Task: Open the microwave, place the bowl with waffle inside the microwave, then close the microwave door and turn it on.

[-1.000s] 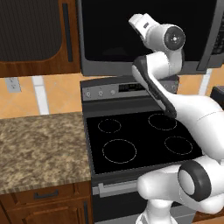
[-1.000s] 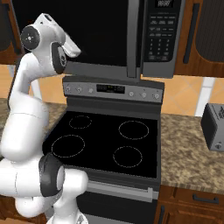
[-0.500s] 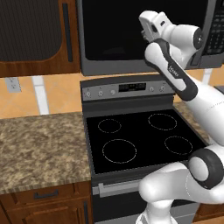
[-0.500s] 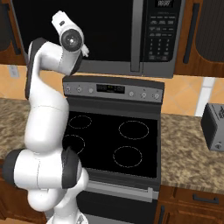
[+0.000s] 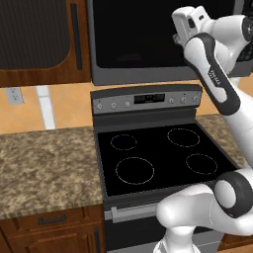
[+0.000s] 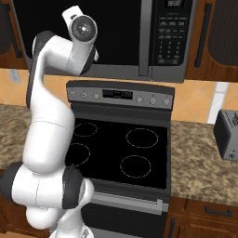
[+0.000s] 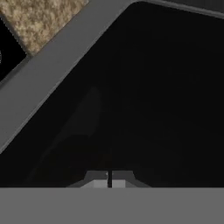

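The microwave (image 5: 138, 39) hangs above the stove with its black glass microwave door (image 6: 116, 32) closed. The slim grey bar handle (image 6: 146, 37) stands left of the button panel (image 6: 168, 32). My arm is raised in front of the door, with the hand (image 5: 187, 20) close to the glass. In the hand view my gripper (image 7: 109, 180) is shut with nothing in it, its tips together and pointing at the dark glass (image 7: 144, 87) near the door's grey frame (image 7: 52, 74). The bowl is out of view.
Below the microwave is a black glass-top stove (image 5: 158, 153) with a grey knob panel (image 6: 118, 95). Granite counter (image 5: 44, 163) lies to its left, and a grey toaster (image 6: 228, 135) stands on the counter to its right. Dark brown cabinets (image 5: 39, 39) flank the microwave.
The arm has lifted and swung its hand higher and to the right, back from the microwave door. The base and the kitchen have stayed where they were, except that the microwave door, slightly ajar before, is now shut.
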